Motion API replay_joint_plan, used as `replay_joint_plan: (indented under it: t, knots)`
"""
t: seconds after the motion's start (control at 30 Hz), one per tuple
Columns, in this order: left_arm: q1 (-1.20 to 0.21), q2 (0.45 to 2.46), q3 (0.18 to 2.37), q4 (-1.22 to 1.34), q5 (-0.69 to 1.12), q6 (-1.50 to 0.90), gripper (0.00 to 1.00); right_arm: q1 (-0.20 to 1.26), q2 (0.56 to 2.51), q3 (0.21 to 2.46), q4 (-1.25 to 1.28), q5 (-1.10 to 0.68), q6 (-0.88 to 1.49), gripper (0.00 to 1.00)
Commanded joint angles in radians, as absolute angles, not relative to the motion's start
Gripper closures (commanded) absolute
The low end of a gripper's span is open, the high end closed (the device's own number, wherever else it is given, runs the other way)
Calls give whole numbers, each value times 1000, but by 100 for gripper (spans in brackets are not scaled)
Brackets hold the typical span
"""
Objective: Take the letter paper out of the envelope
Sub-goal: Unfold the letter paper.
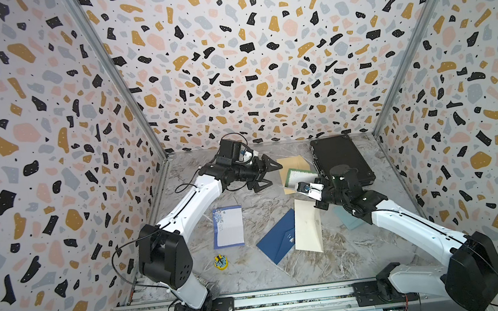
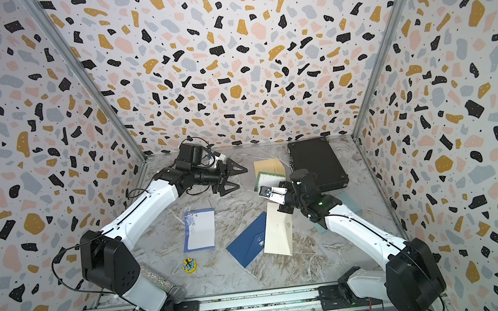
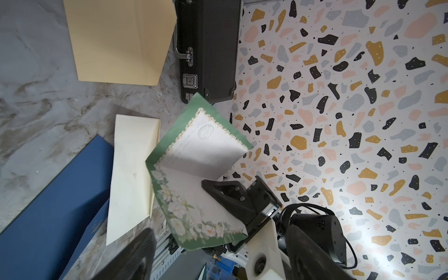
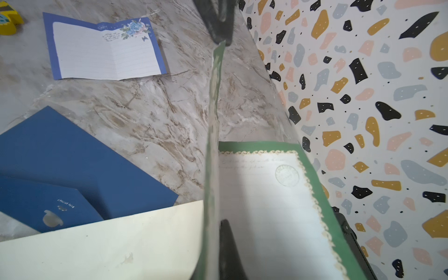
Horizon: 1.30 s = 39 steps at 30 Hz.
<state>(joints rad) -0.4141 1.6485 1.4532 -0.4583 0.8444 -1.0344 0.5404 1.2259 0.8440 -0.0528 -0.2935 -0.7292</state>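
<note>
Green-bordered letter paper [image 3: 206,150], half-unfolded, raised in the air, outside the cream envelope [image 1: 307,229] lying flat nearby

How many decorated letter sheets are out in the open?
2. A blue-bordered sheet lies flat on the table, toward the robot's left side; a green-bordered sheet is pinched in the right tool, lifted off the table. Others may be tucked away unseen.

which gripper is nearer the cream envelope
Right. The right gripper, shut on the green-bordered letter paper, hangs over the far end of the cream envelope; the left gripper, open, is farther back and to the left, beside the tan envelope.
</note>
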Motion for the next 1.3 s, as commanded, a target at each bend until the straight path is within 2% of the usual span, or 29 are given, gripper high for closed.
replay_joint_plan:
  t: [0.0,0.17,0.6,0.83,1.03,1.1,1.27]
  knots:
    - [-410,1672,1432,-476,862,-1086,14,561,1196,883,-25,-281,-731,100]
    - [-410,1706,1419,-368,903,-1146,13,600,1198,882,-22,-256,-762,100]
    - [-410,1744,1362,-427,916,-1094,22,627,1219,933,27,-272,-768,100]
    - [-404,1741,1310,-276,945,-1194,34,632,1235,930,61,-287,-753,100]
    - [-391,1719,1238,-91,959,-1322,57,632,1246,914,82,-281,-747,100]
    - [-390,1714,1223,-58,964,-1347,61,632,1248,907,92,-275,-746,100]
    - [-388,1700,1173,-1,976,-1385,63,632,1250,890,104,-278,-741,100]
